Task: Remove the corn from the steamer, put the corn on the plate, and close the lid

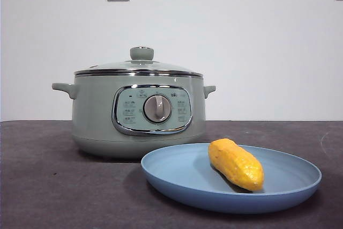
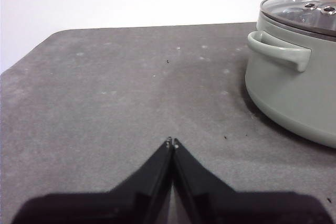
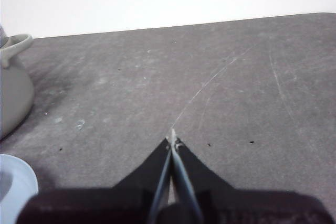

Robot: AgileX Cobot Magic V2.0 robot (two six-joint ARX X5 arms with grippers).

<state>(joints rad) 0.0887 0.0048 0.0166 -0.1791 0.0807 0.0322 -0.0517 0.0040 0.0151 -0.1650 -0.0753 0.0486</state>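
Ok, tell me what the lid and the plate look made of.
Lid: clear glass dome, the see-through top showing in the left wrist view, with a shiny chrome-looking rim and matte green knob. Plate: matte light blue with no glare, probably plastic or a similar composite; ceramic cannot be ruled out.

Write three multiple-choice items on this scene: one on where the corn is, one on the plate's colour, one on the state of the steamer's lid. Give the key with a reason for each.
1. Where is the corn?
A. inside the steamer
B. on the plate
C. on the bare table

2. What colour is the plate?
A. light blue
B. red
C. black

3. How is the lid?
A. held in a gripper
B. lying on the table
C. seated on the steamer

Key: 1 B, the cob lies on the plate, near its middle. 2 A, its rim and floor are matte light blue. 3 C, the chrome rim sits on the pot's top, knob up.
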